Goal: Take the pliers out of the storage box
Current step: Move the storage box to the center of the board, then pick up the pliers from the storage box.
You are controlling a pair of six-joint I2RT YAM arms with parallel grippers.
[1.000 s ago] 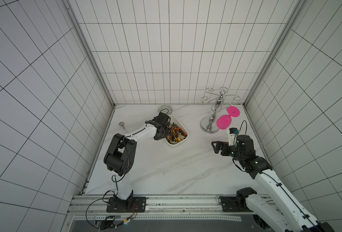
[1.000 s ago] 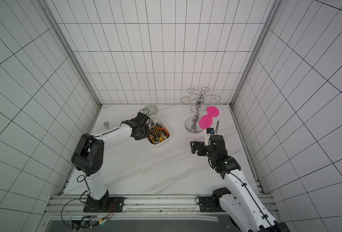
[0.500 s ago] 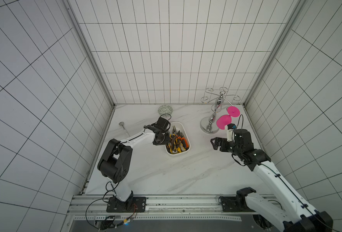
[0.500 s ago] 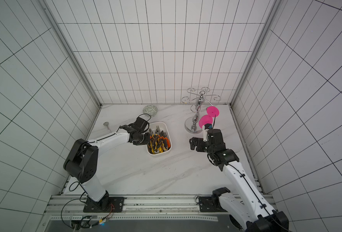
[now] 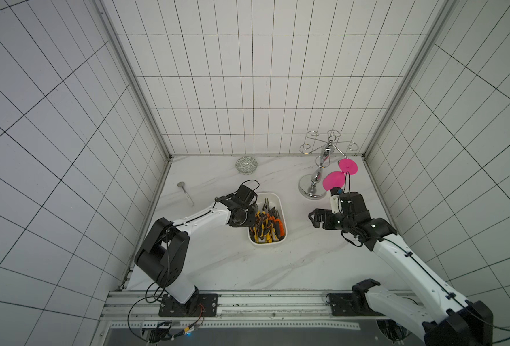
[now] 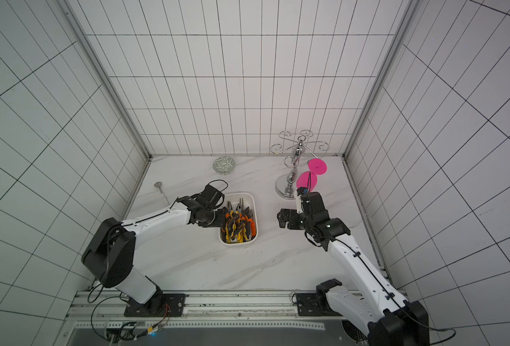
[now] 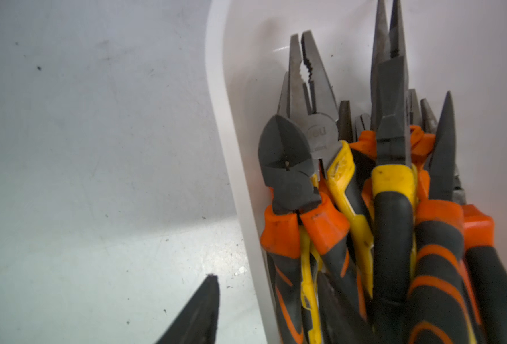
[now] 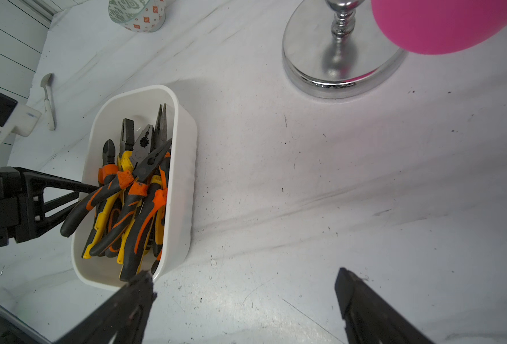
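The white storage box lies mid-table, filled with several pliers with yellow-and-black and orange-and-black handles. My left gripper is at the box's left wall, open. In the left wrist view one finger hangs outside the box rim, and the other is lost among the pliers. One orange-and-black handle pokes out over that wall beside the fingers. My right gripper is wide open over bare table to the right of the box, holding nothing.
A chrome stand with two pink discs rises at the back right, close behind my right wrist. A green-patterned bowl sits by the back wall. A small silver spoon lies near the left wall.
The box has slid toward the front and turned straighter with my left gripper at its wall. The left jaws, shut before, now stand apart. My right gripper shifted slightly left.
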